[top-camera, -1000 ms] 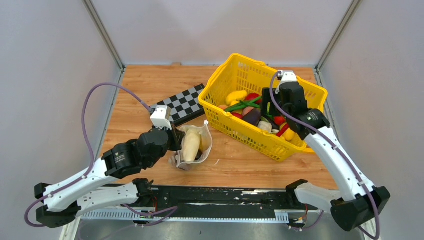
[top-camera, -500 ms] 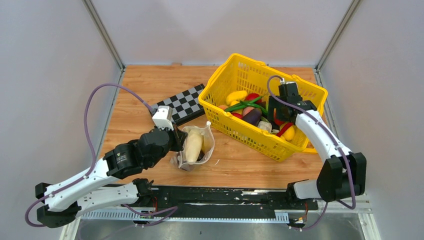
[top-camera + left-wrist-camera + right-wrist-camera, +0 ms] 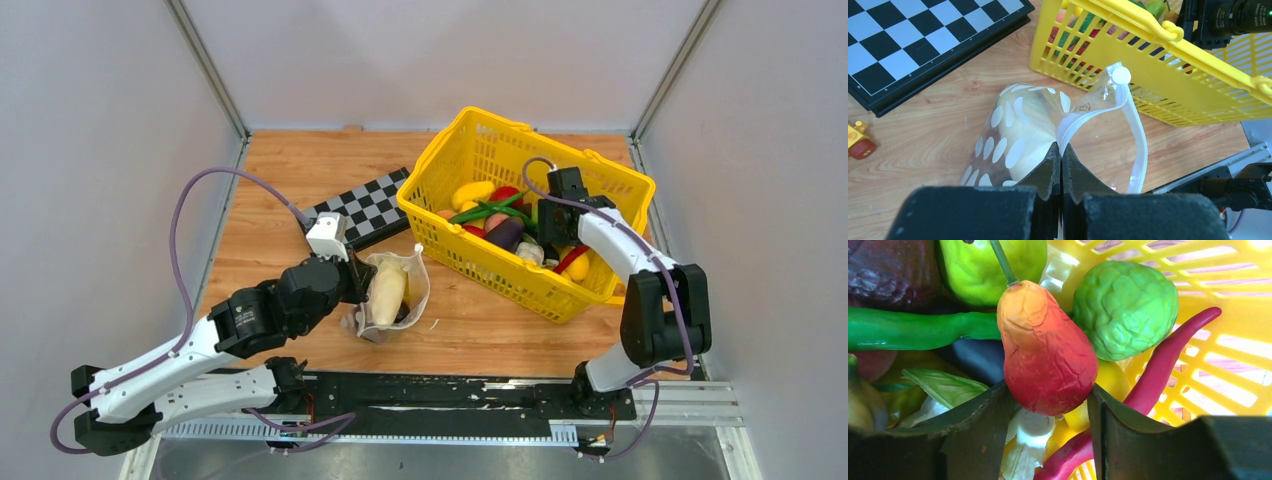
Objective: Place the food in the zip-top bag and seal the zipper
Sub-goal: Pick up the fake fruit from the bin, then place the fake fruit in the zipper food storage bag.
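To the left of the yellow basket (image 3: pixel 480 262), the left gripper (image 3: pixel 1061 165) is seen closed tight on the mouth edge of the zip-top bag (image 3: pixel 1013 130). The bag lies on the counter (image 3: pixel 280 180) just beside the basket's near-left wall, with the checkerboard (image 3: pixel 365 208) behind it. The zipper (image 3: pixel 1133 135) is unsealed, its white strip curving open towards the basket. One piece of the food, a cream-white vegetable (image 3: pixel 386 290), is already lodged inside the bag; something dark is glimpsed beside it, but it cannot be identified. Inside the basket a heap of toy produce is left unpacked. Within the basket's right half the right gripper (image 3: pixel 1048 395) is placed low among the produce, with an orange-red fruit (image 3: pixel 1045 350) framed between the jaws, which stand apart against its two sides; whether the fruit is actually squeezed cannot be told. The task is judged to be at an early stage: at least one item is bagged, the next is being picked, many transfers are left, and the sealing is not yet begun
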Motion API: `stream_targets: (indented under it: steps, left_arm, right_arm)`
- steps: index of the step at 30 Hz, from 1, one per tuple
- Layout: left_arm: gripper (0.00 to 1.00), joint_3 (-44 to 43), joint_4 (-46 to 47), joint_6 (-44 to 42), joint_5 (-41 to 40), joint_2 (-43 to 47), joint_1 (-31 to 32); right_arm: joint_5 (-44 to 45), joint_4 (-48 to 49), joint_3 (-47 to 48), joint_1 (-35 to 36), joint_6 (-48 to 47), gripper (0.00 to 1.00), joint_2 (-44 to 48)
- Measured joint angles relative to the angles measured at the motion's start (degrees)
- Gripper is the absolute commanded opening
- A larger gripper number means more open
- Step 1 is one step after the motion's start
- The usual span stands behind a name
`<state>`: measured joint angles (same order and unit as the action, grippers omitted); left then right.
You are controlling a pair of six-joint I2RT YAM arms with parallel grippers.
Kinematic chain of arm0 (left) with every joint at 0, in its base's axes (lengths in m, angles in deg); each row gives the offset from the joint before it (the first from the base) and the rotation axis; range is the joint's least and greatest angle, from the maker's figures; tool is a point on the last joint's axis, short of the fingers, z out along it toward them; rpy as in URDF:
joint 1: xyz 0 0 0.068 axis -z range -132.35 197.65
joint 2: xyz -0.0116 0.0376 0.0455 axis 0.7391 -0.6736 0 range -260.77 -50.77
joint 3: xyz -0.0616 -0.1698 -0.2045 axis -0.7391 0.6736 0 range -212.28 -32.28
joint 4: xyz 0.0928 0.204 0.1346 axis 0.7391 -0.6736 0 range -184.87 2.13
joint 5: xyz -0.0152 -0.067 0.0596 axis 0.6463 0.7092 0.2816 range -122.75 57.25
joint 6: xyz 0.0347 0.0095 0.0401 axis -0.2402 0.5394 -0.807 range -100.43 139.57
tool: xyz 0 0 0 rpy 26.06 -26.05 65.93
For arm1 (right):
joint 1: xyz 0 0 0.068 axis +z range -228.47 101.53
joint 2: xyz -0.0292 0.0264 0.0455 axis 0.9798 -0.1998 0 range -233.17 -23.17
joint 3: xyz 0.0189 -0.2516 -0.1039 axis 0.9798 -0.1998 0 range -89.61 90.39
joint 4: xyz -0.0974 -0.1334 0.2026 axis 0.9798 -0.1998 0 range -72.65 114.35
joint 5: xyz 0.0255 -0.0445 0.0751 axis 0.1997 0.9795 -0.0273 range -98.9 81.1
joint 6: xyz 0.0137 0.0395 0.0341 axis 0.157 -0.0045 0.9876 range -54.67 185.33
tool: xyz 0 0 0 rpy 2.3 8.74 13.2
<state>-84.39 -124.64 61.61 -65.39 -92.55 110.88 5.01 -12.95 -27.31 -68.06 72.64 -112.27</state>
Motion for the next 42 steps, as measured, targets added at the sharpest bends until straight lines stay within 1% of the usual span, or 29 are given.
stream_targets:
  steps: [2, 3, 6, 11, 17, 24, 27, 30, 36, 39, 42]
  left_arm:
    - [0.00, 0.00, 0.04, -0.02, 0.00, 0.00, 0.00]
    - [0.00, 0.00, 0.11, -0.02, 0.00, 0.00, 0.00]
    - [0.00, 0.00, 0.24, -0.04, 0.00, -0.17, 0.00]
    - [0.00, 0.00, 0.83, -0.13, 0.13, -0.98, 0.00]
    - [0.00, 0.00, 1.44, -0.15, 0.52, -1.25, 0.00]
    - [0.00, 0.00, 1.70, -0.20, 0.90, -1.66, 0.00]
    - [0.00, 0.00, 1.97, -0.20, 1.25, -2.05, 0.00]
    - [0.00, 0.00, 2.23, -0.20, 1.75, -2.21, 0.00]
    - [0.00, 0.00, 2.54, -0.20, 2.49, -2.43, 0.00]
    - [0.00, 0.00, 2.91, -0.20, 2.67, -2.64, 0.00]
    - [0.00, 0.00, 3.21, -0.20, 2.89, -2.91, 0.00]
  right_arm:
    - [0.11, 0.15, 0.00, 0.00, 0.09, 0.45, 0.50]
    - [0.13, 0.22, -0.02, 0.00, 0.11, 0.44, 0.87]
    - [0.11, 0.28, -0.13, 0.00, 0.09, 0.38, 3.17]
    - [-0.96, 0.72, -0.68, 0.00, 0.11, 0.38, 9.55]
    - [-6.10, 1.09, -1.57, 0.00, 0.50, 0.38, 16.83]
    - [-19.71, 2.60, -3.63, -0.02, 2.78, 0.38, 26.71]
    - [-25.70, 4.57, -4.33, -0.02, 4.52, 0.38, 30.38]
    - [-33.57, 7.39, -5.40, 0.00, 6.99, 0.37, 33.42]
    - [-50.51, 13.84, -6.05, 0.55, 11.67, 0.38, 35.21]
    - [-55.98, 15.43, -6.05, 2.23, 12.17, 0.38, 35.32]
    - [-59.04, 15.52, -5.99, 5.35, 11.67, 0.38, 35.36]
